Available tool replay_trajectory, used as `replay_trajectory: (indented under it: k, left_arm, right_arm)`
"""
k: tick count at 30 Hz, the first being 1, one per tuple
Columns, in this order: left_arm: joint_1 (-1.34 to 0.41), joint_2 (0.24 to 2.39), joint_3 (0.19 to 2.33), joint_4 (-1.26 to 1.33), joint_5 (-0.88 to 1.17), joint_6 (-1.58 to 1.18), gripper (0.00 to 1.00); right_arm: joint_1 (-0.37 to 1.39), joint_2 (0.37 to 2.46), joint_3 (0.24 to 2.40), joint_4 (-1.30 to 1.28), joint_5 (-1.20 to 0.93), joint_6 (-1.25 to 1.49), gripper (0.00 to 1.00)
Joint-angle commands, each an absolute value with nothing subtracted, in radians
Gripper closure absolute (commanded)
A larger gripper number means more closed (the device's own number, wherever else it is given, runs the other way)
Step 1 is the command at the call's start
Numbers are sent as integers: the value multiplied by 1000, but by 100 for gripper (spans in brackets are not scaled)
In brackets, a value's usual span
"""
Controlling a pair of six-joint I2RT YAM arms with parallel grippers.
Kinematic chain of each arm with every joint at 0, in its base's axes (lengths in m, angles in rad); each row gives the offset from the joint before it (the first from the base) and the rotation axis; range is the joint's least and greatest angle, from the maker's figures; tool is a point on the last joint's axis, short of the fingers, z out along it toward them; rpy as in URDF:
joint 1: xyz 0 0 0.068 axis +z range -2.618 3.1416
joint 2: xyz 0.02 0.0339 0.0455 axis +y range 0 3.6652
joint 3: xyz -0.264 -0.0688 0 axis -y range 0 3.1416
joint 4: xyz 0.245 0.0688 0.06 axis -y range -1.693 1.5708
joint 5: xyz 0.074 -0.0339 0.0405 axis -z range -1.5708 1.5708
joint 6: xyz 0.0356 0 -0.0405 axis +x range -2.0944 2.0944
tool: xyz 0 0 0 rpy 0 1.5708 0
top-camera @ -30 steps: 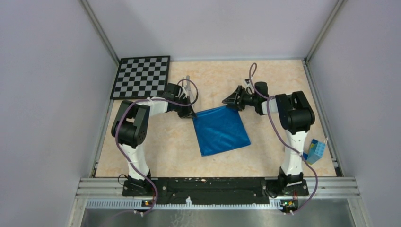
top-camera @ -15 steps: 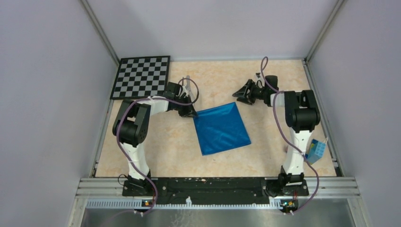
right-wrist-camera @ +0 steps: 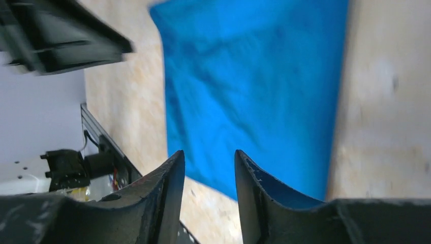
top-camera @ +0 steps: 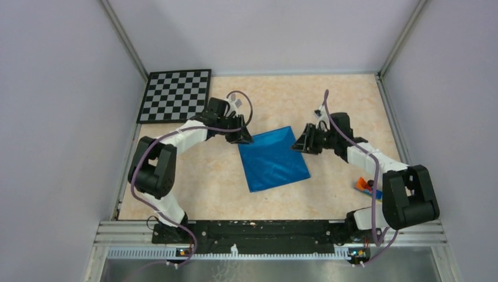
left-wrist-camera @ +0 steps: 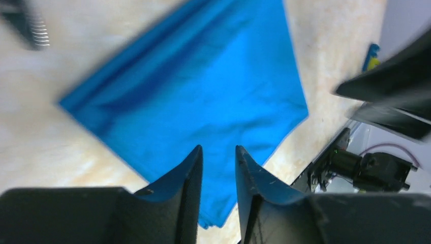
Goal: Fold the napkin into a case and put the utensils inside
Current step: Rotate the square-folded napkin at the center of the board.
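Your left claw (top-camera: 245, 138) sits at the far-left corner of the napkin (top-camera: 273, 160). Its fingers are parted by a narrow gap, and the wrist view shows no cloth pinched between them. The napkin lies flat on the bench (top-camera: 194, 182) between the arms as a slightly turned square, not yet a narrow case. Your right claw (top-camera: 302, 144) is over the napkin's right edge, likewise a little parted and holding nothing.

The step looks to be taking both far corners for the next fold. Lower each claw until one finger slips under the napkin's edge, and pinch every layer. Raise both corners level, then carry them together towards the napkin's near edge so the crease runs straight. The cloth looks light and slick, so an uneven pull would probably skew it.

Well left of the napkin lies the checkerboard (top-camera: 176, 94). A pale sliver (top-camera: 234, 96) beyond the napkin's far-left corner may be one of the utensils, but it is too small to tell; avoid sweeping it with the left wrist. Right of the napkin, well apart, lies an orange-and-blue object (top-camera: 365, 184).
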State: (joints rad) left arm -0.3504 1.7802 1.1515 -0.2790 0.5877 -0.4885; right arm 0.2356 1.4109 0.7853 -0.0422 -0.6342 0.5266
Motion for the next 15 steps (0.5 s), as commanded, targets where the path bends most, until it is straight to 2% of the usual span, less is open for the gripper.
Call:
replay_trajectory:
  k: [1,3,6,11,15]
  left_arm:
    - [-503,1647,1036,-180,607,-568,68]
    - [-566,1637,977,-151,564,-594,76]
    - [-604,1624,878,-95,543,-633,85]
    - [-607,1603,800,-91,506,-641,87]
    - [-612,1531,767,-98,484,-655,85]
  right_arm:
    - [219,1315,651,-120,-631,515,67]
    - [218,1295,597,-126,-631,507,76]
    - [218,1294,529,-88,-642,511,79]
    - [216,1322,459,-61,-622,504,80]
    - [190,1375,444,-117,-453,523,80]
